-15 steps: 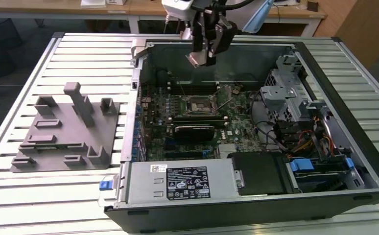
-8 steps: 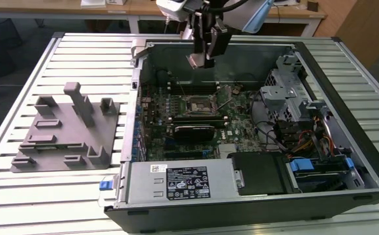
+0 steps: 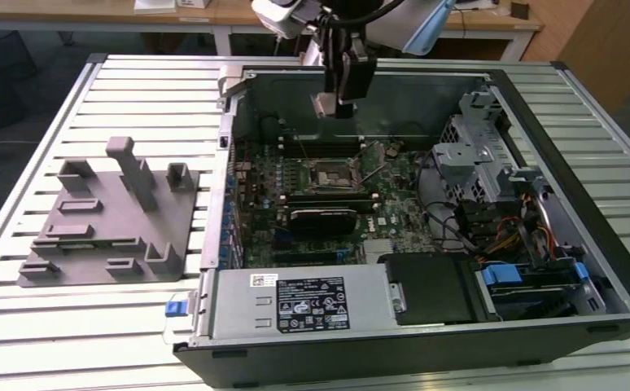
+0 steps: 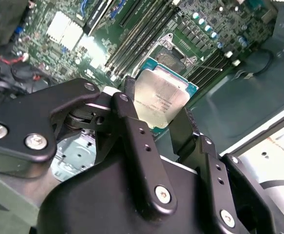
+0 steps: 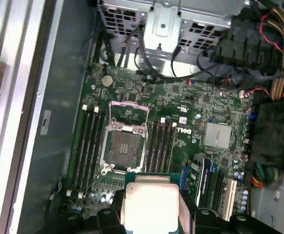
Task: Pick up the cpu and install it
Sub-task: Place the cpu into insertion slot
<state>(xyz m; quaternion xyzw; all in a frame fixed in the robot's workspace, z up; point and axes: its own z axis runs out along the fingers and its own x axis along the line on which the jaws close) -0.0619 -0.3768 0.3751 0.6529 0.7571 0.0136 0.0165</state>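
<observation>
Gripper grasps the cpu by two opposite edges, its pale silver top showing between the black fingers. The chip hangs above the motherboard inside the open computer case, towards the case's far wall and apart from the open socket. On the exterior view's left, a grey fixture lies on the slatted table.

Exterior view: looking down from afar on the open case.
Both wrist views: riding close (behind the pincer), facing the same socket.
</observation>
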